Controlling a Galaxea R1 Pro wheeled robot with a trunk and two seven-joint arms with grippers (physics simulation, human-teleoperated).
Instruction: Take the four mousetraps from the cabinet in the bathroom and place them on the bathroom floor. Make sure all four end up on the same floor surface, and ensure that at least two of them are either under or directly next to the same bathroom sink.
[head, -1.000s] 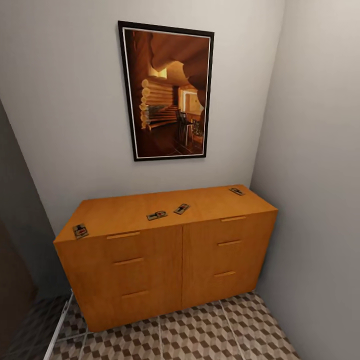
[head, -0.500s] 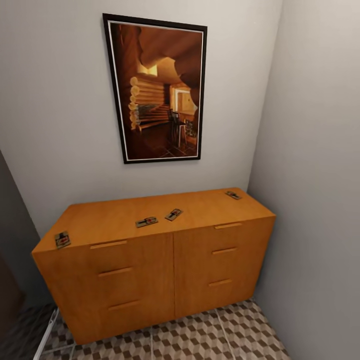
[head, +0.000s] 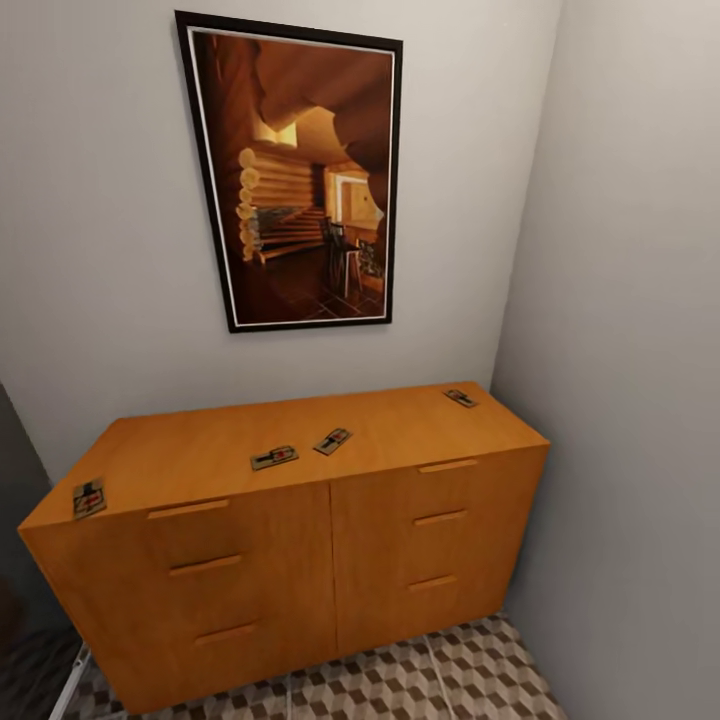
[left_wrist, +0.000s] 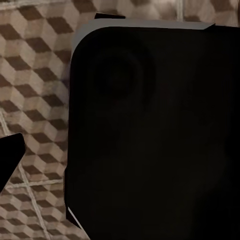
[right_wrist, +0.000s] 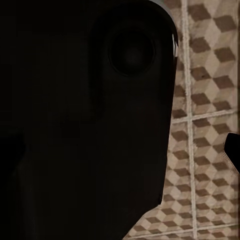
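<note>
Nothing moved yet: all four mousetraps lie on top of the orange cabinet (head: 300, 560), none on the cube-patterned bathroom floor (head: 420, 680). One mousetrap (head: 89, 497) sits at the left front corner, two (head: 274, 458) (head: 333, 440) lie close together mid-top, the fourth (head: 460, 398) far right by the wall. Both end effectors: can't tell if they're open or closed; the wrist views are mostly dark housing over floor tiles. All four pickups and placements remain.

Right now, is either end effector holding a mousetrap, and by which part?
No. All four mousetraps lie untouched on the cabinet top.
</note>
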